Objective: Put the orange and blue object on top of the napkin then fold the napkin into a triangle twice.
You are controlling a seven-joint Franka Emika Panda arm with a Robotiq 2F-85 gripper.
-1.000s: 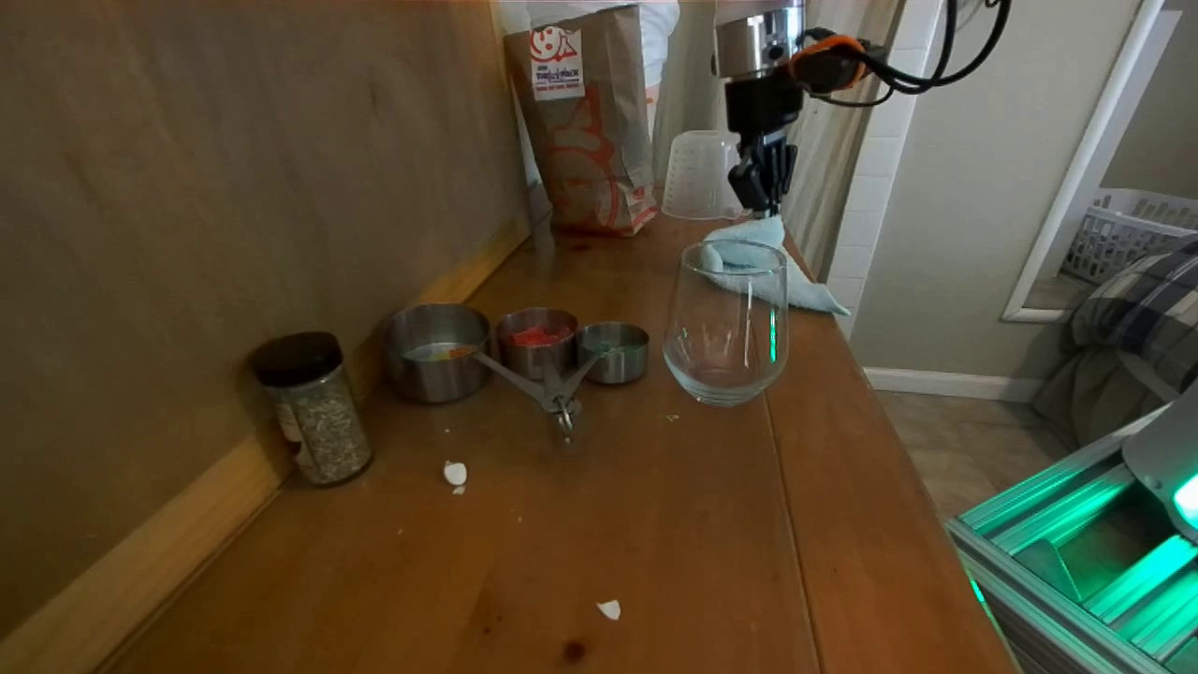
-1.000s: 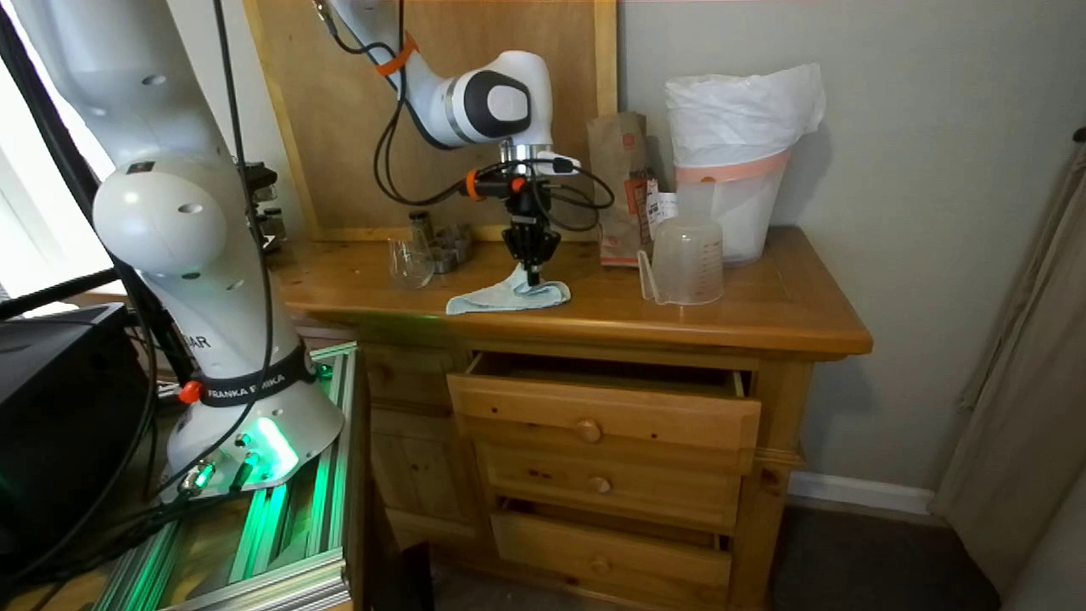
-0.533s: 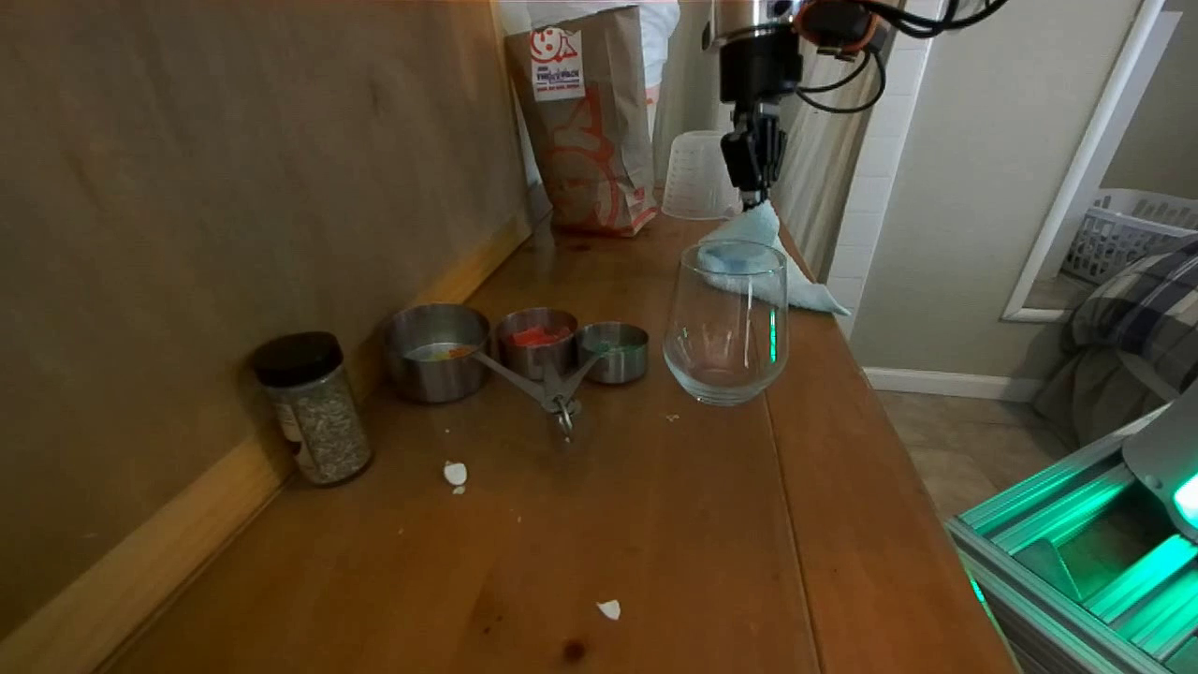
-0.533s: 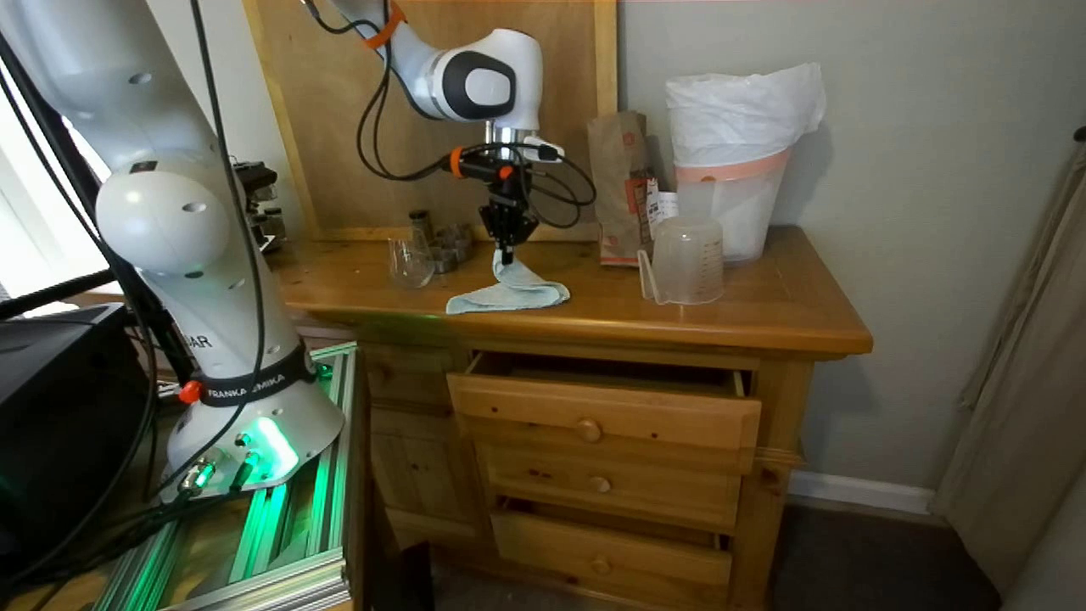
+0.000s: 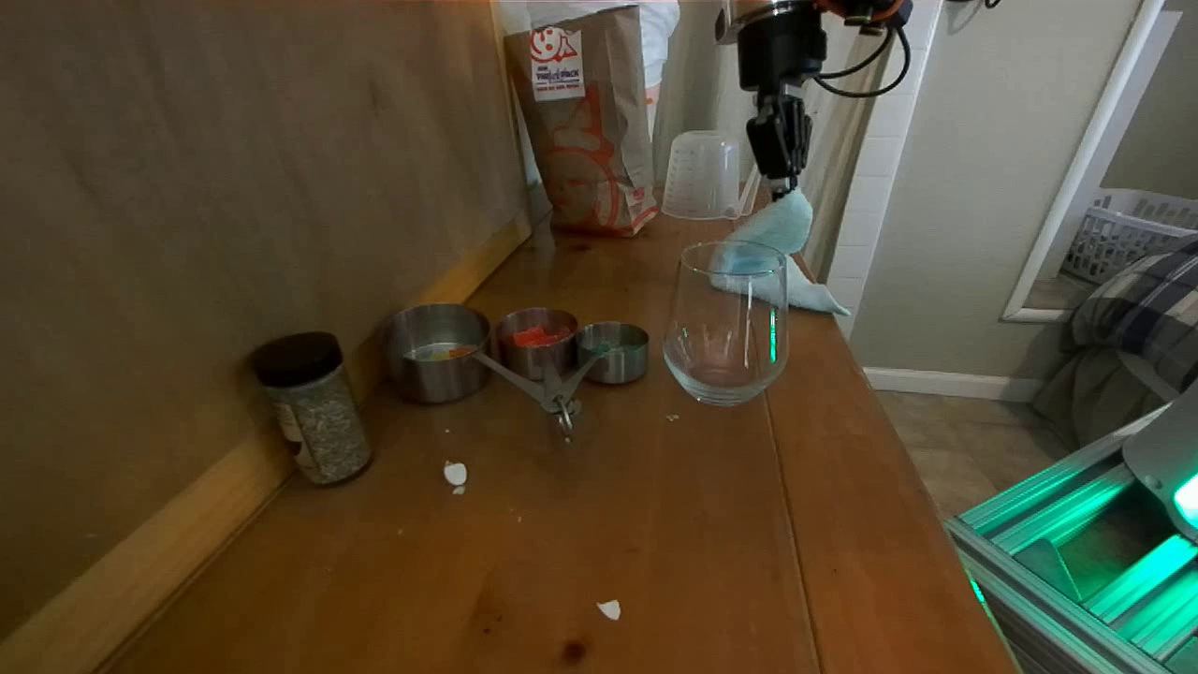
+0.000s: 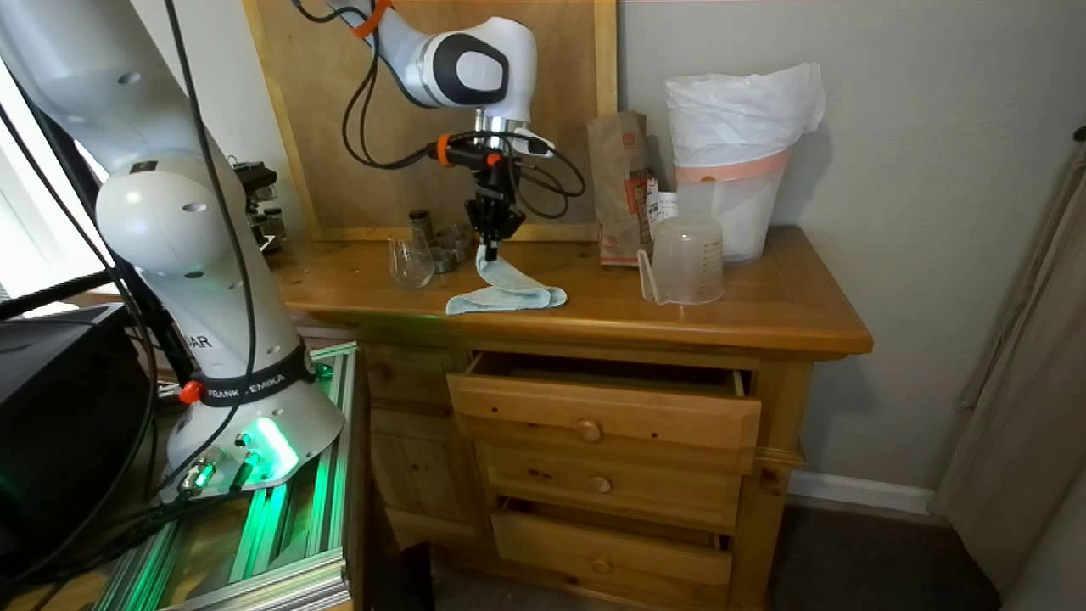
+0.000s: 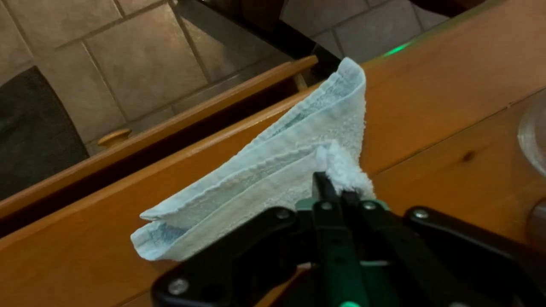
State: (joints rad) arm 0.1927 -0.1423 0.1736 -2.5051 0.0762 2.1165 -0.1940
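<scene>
We note black end effector (image 6: 491,251) pinching pale-blue cloth napkin (image 7: 256,183); rest lies below, roughly lengthwise along the brown wooden worktop (image 6: 598,303).

hand (image 7: 337,189) pinches bunched napkin (image 7: 273,172) | napkin layered in folds over tabletop (image 7: 439,140) | drawer (image 7: 204,114) ajar alongside

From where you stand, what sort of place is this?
Most likely someone's home, though I can't tell which room: there's a wooden dresser with a drawer ajar, measuring cups on top, and a white basket beyond.
</scene>
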